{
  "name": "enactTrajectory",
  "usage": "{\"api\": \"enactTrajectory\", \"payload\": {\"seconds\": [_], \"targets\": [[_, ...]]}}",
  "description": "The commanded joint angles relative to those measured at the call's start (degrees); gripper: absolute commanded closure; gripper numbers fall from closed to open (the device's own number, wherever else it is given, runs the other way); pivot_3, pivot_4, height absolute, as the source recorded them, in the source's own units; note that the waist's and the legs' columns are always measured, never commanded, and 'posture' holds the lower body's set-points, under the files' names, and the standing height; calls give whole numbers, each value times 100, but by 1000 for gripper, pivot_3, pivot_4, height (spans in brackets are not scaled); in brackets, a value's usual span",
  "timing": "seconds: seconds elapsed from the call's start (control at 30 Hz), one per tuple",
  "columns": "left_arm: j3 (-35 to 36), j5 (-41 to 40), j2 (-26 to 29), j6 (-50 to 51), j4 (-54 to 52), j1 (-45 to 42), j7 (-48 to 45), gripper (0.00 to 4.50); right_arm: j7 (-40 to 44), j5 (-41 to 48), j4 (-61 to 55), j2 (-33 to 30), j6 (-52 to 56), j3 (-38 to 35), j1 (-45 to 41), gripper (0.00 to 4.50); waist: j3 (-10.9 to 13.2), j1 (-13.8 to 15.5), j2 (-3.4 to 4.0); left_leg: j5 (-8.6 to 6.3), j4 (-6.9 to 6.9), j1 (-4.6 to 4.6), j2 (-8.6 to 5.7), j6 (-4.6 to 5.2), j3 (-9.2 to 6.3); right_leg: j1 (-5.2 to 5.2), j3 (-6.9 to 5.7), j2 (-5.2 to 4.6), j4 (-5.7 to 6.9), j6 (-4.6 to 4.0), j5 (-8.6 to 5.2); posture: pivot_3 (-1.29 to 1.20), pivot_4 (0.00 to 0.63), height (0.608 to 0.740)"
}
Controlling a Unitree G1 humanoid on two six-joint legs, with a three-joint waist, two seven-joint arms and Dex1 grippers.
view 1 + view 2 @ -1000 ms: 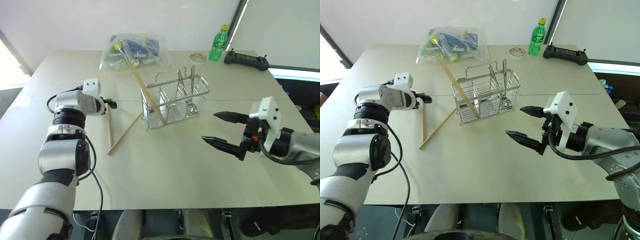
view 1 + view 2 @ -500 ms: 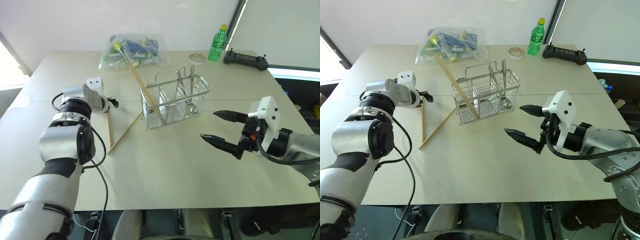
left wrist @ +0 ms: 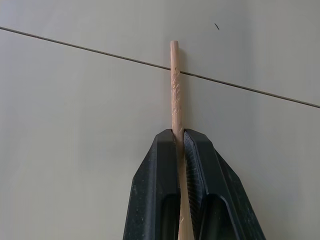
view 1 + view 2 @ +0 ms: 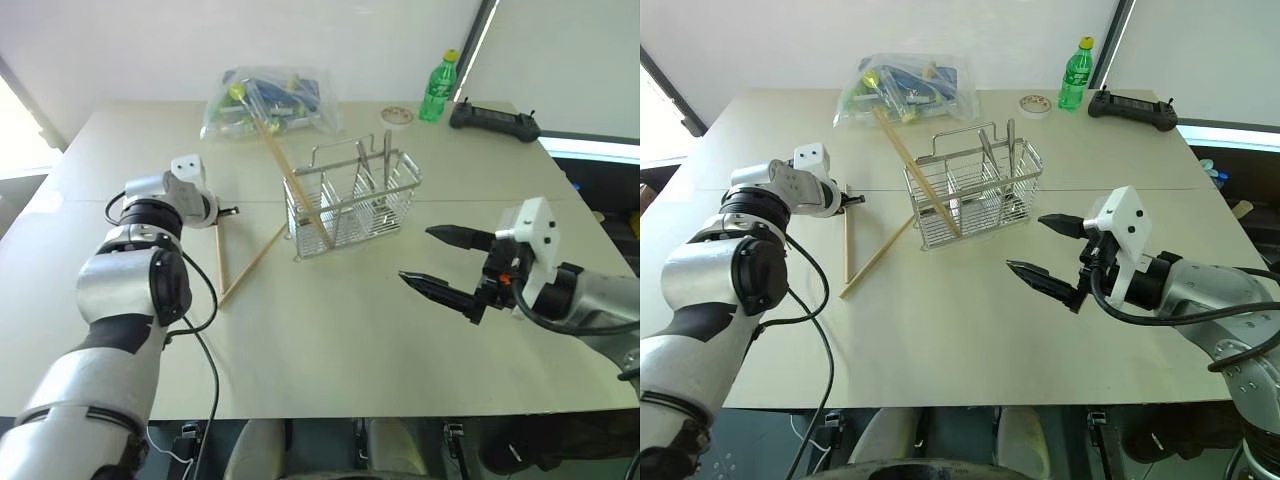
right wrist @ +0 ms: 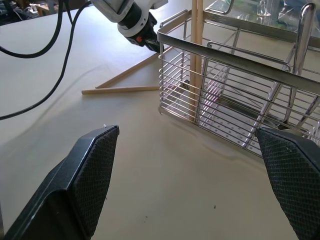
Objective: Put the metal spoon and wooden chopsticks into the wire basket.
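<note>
- Two chopsticks are left on the counter [image 4: 330, 330], as I read it: one [image 4: 218, 256] runs nearly straight up and down left of centre in the left eye view, the other [image 4: 253, 265] slants from beside the wire basket [image 4: 352, 205] down to the lower left, and their lower ends almost meet.
- Two more chopsticks [image 4: 293, 183] already lean inside the basket at its left end, their tops sticking well out toward the upper left, near a clear plastic bag [image 4: 265, 101].
- I see a thin shiny upright handle [image 4: 386, 160] rising from the far right compartment; I take it for the metal spoon, so I judge that part done, though its bowl is hidden by the mesh.
- My left claw [image 3: 179, 145] is pressed together on the upright-lying chopstick near its upper end; the left wrist view shows pale, faintly scored wood running between the black fingers [image 3: 157, 175] and a short way past them over a seam in the counter. It is not lifted yet.
- My right claw [image 4: 437, 262] hangs spread wide and empty in the right half of the frame, apart from the basket, which sits just left of and above it.
- So I judge roughly half done: the pinched stick needs carrying to the basket, then the slanted one.
- Sticks look long, thin and plain tan, longer than the basket is tall; the basket is silver wire with inner dividers and a loop handle.
</note>
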Motion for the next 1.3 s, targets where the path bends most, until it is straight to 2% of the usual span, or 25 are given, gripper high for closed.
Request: {"api": "enactTrajectory", "payload": {"seconds": [0.03,0.17,0.3,0.53,0.6,0.67,0.77,0.87,1.0,1.13,1.3], "targets": [[126,-67,-2,65,6,-227,24,4477,-33,104,-115,-75,-59,-240,-60,0,1,-1,-1,0,0,0,0,0,0,0,0,0,0,0,0,0,150,690],[349,-194,145,-43,-49,-420,33,4477,-27,65,-27,-107,-78,-212,-67,0,3,-3,-5,0,0,0,0,0,0,0,0,0,0,0,0,0,150,690],[573,-350,383,-572,-238,-678,-113,4477,-53,118,-38,-133,-43,-253,-60,0,12,-8,-21,0,-1,-5,2,0,0,-7,-1,1,0,0,0,0,150,690],[406,-135,921,-1454,-509,-705,-437,4477,-180,330,-66,-149,91,-443,-9,0,11,-16,-19,0,-11,1,3,-2,4,-8,-1,0,0,-1,0,0,150,690],[435,-236,943,-1988,-794,-746,-767,4477,-207,369,-38,-157,118,-500,14,0,13,0,-22,0,-11,0,4,-2,3,-8,-1,1,0,-1,0,0,150,690],[471,-398,851,-2636,-1286,-772,-1221,4477,-236,405,-13,-172,148,-525,3,0,18,31,-32,1,-6,-7,4,-5,0,-8,-4,0,-1,-1,1,0,150,690],[594,-1001,506,-3309,-2799,-539,-2167,4477,-347,510,-26,-181,217,-527,-51,0,20,78,-39,3,0,-13,4,-9,0,-5,-3,-4,-13,-2,2,0,150,690],[689,-1625,181,-3016,-4299,-209,-2438,4477,-386,561,-73,-199,265,-580,20,0,17,125,-32,3,-3,-14,12,-10,3,-4,-1,-12,-22,-1,4,0,150,690],[405,-2312,-233,-2128,-5929,308,-2515,4477,-425,640,-156,-222,312,-732,184,0,6,129,-13,2,-9,-4,4,-8,9,-4,0,-9,-10,-1,3,0,150,690],[67,-2606,-552,-1639,-6690,676,-2544,4477,-508,678,-216,-207,296,-871,364,0,8,145,-16,4,4,-3,7,-7,2,4,-2,3,-5,-2,3,0,150,690],[-412,-2563,-891,-1564,-7132,1174,-2655,4477,-683,715,-338,-116,244,-954,534,0,7,135,-14,4,28,3,7,-5,4,25,0,3,-13,-21,-7,0,150,690]]}}
